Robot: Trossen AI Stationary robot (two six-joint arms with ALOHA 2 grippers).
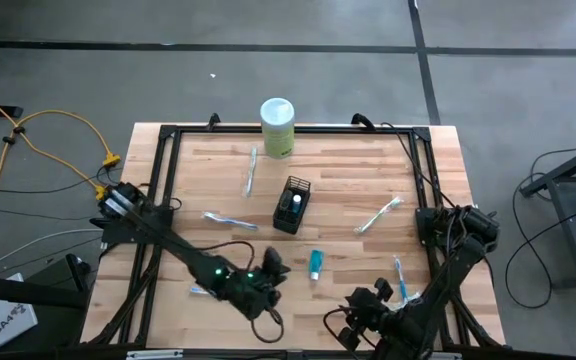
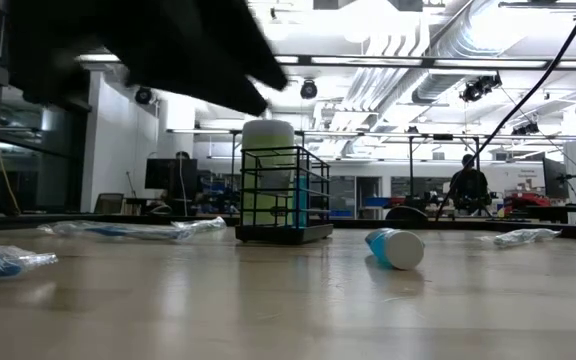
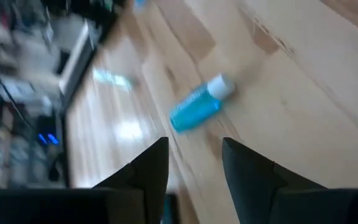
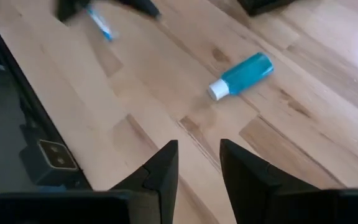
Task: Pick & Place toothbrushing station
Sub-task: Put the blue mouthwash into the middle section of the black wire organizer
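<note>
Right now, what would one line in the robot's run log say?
left gripper: open, above table near teal tube | right gripper: open, near front edge | mesh holder: mid-table, one tube inside | toothbrushes: scattered

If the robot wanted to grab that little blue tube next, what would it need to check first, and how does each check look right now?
1. Teal tube lying free on the table, nothing touching it: ok.
2. Left gripper open and empty: ok.
3. Left gripper lined up over the tube: not ok, tube lies ahead of the fingers.
4. Right gripper open, clear of the tube: ok.
5. Wire-mesh holder upright: ok.
6. Room left inside the holder: cannot tell.
</note>
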